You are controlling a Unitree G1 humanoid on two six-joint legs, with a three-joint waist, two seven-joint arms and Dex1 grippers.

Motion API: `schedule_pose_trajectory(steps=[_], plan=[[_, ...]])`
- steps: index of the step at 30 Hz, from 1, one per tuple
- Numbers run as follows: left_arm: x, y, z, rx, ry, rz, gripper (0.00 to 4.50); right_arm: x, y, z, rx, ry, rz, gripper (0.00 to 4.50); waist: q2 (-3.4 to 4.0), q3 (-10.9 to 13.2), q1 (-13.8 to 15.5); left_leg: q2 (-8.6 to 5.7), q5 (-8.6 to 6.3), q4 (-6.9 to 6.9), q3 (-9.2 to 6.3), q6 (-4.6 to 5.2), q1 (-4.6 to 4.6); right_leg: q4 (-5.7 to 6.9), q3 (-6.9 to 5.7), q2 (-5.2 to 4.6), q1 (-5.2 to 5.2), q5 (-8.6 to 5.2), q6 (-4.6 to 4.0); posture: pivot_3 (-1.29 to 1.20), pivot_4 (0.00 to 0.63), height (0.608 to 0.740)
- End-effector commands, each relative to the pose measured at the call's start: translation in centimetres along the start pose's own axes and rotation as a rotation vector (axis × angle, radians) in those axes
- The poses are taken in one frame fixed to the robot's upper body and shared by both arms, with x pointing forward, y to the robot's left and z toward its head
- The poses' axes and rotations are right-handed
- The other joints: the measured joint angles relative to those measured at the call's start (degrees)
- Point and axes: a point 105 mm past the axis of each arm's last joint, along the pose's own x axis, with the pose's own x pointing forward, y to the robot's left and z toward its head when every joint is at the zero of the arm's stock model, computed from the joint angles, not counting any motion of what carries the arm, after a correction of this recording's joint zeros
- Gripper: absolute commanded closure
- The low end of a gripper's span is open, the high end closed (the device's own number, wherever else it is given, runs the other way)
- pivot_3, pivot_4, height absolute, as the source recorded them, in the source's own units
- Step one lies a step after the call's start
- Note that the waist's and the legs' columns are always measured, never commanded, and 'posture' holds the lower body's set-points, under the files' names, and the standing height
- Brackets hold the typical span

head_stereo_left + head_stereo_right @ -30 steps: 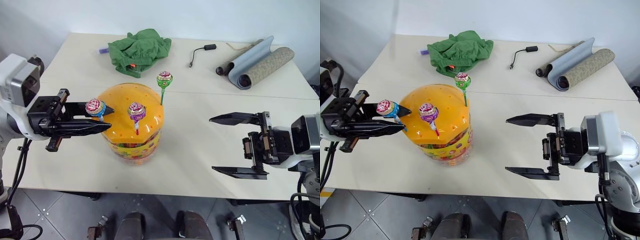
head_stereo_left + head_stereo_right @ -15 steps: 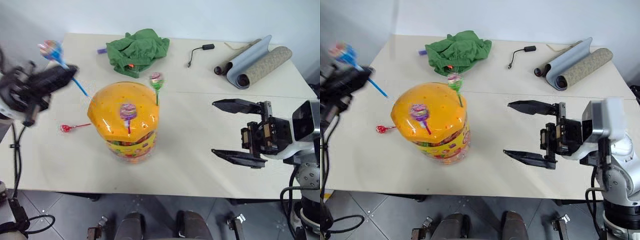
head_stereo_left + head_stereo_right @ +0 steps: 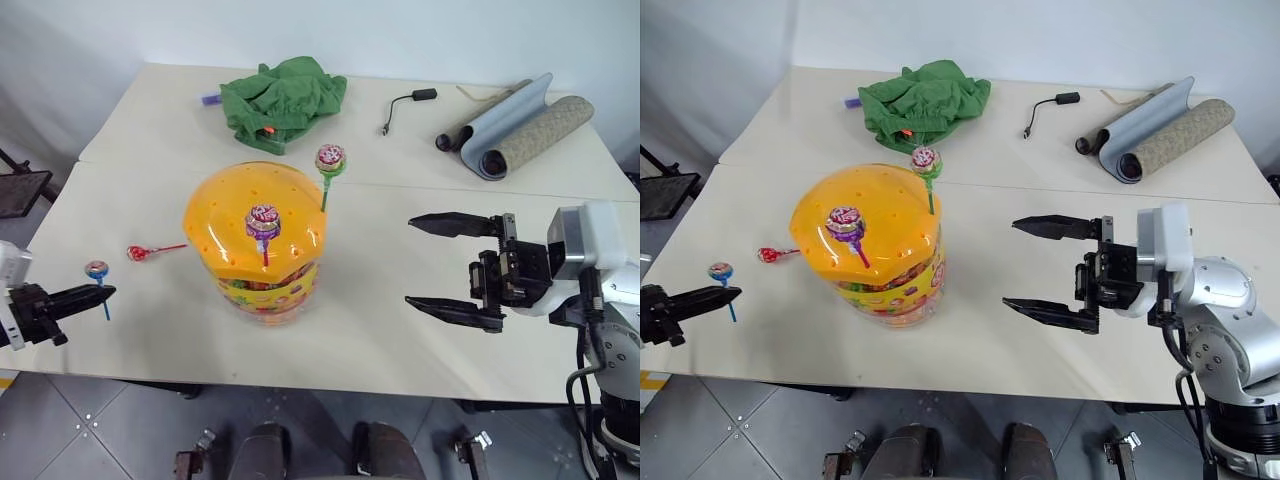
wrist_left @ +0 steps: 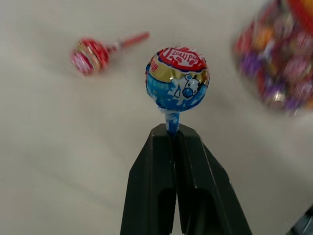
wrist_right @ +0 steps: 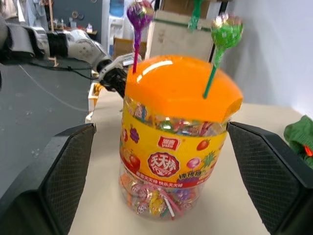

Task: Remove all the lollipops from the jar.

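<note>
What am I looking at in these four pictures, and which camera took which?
A two-armed robot faces a table. Two pictures come from cameras on its head, looking down; the other two come from cameras on its wrists.

The left tool is shut on the stick of a blue lollipop, low over the table's near left edge. The right tool stands open beside the jar. A purple-stick lollipop and a green-stick lollipop stand in the jar's lid; a red lollipop lies on the table. Behind are a green cloth, a black cable and rolled mats.
</note>
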Motion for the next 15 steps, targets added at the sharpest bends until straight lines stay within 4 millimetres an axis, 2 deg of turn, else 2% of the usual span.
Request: schedule_pose_trajectory(steps=[1,4,9,12,14,15], plan=[[0.6,0.0,0.0,0.007,0.036,0.051,4.45,0.1,-0.1,-0.5,-0.011,0.059,-0.016,0.0,0.0,0.0,0.04,0.0,0.0,-0.01,0.02,0.0,0.02,0.0,0.02,0.0,-0.01,0.0,0.0,0.0,0.15,0.74],[0.9,-0.3,-0.5,-0.027,0.068,0.044,4.45,0.3,-0.1,-0.6,-0.011,0.059,-0.018,0.0,0.0,0.0,0.0,0.01,0.0,-0.04,0.03,0.0,0.01,0.06,0.06,0.0,-0.11,0.0,0.0,0.0,0.15,0.74],[0.9,-0.1,-0.6,-0.036,0.081,0.084,3.24,0.8,-0.5,-0.3,0.007,0.025,-0.031,0.0,0.0,0.0,-0.48,0.03,0.0,-0.06,0.1,-0.01,0.0,0.17,0.09,0.01,-0.25,0.0,0.0,0.0,0.15,0.74],[0.8,0.0,0.6,0.014,0.007,0.078,2.26,1.5,-1.1,0.3,0.019,-0.015,-0.042,0.0,0.0,0.0,-0.79,0.03,0.0,-0.06,0.11,-0.01,0.0,0.18,0.1,0.01,-0.27,0.0,0.0,0.0,0.15,0.74],[0.3,-0.6,1.7,0.095,-0.066,0.036,1.65,2.1,-1.8,0.0,0.039,0.041,-0.056,0.0,0.0,0.0,-1.07,0.04,0.0,-0.05,0.11,-0.01,0.0,0.19,0.1,0.01,-0.27,0.0,0.0,0.0,0.15,0.74],[0.1,-1.1,2.4,0.133,-0.117,-0.001,1.65,2.4,-2.2,0.1,0.05,0.048,-0.067,0.0,0.0,0.0,-1.18,0.04,0.0,-0.05,0.11,-0.01,-0.01,0.19,0.11,0.0,-0.29,0.0,0.0,0.0,0.15,0.74]])
